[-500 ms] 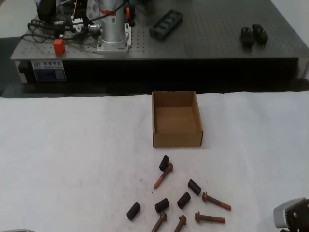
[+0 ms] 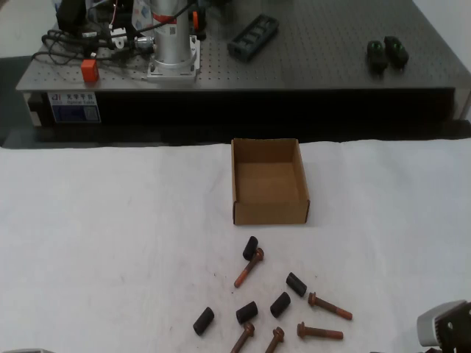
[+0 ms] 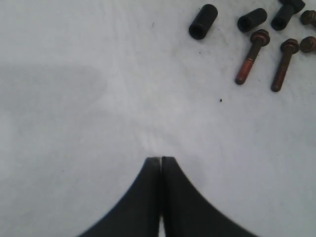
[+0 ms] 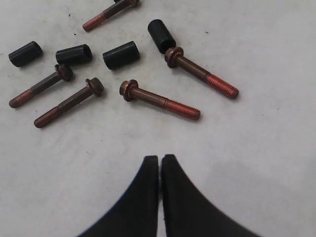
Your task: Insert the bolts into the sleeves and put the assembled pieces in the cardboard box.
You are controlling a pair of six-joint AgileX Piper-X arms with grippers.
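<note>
Several copper-coloured bolts (image 2: 329, 306) and several short black sleeves (image 2: 246, 312) lie loose on the white cloth near the front of the bench. The open cardboard box (image 2: 268, 213) stands behind them with nothing inside. My left gripper (image 3: 161, 160) is shut and holds nothing; several sleeves (image 3: 203, 21) and bolts (image 3: 252, 57) lie beyond it. My right gripper (image 4: 160, 159) is shut with nothing in it, just short of a bolt (image 4: 160, 100); more sleeves (image 4: 121, 55) and bolts (image 4: 68, 102) lie past that. A grey piece of an arm (image 2: 445, 323) shows at the front right corner.
A white cloth (image 2: 110, 243) covers the bench around the parts. Behind it runs a dark perforated table (image 2: 324, 51) carrying a metal post (image 2: 173, 44), cables, an orange block (image 2: 89, 70), a black tray (image 2: 252, 35) and two dark parts (image 2: 386, 53).
</note>
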